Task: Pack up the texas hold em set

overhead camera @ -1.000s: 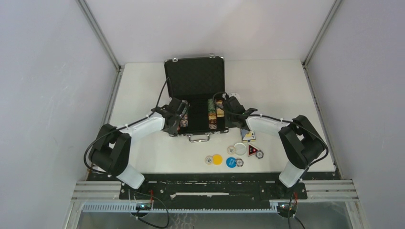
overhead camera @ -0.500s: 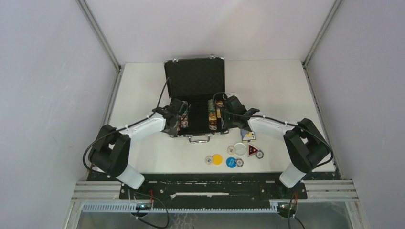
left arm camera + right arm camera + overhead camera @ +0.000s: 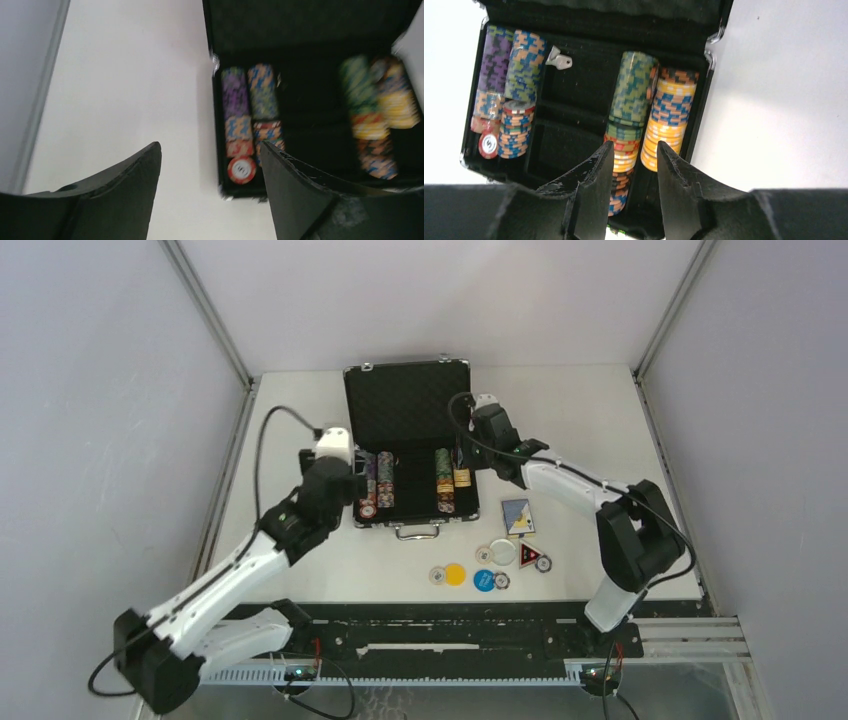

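The black briefcase lies open in the middle of the table, lid upright. Multicoloured chip stacks fill its left rows and right rows. My left gripper is open and empty, raised over the bare table by the case's front-left corner; the left chip rows show beyond it. My right gripper is open too, hovering above the green and yellow stacks without touching them. In the top view it hangs beside the lid's right edge. The card deck lies right of the case.
In front of the case lie a yellow button, a blue button, a white button, the red-black triangle token and a few loose chips. A small silver key rests inside the case. Grey walls enclose the table.
Both grippers were shut low at the chip rows; both have opened and lifted away. The left arm swung up and back to the left, the right one rose toward the lid.
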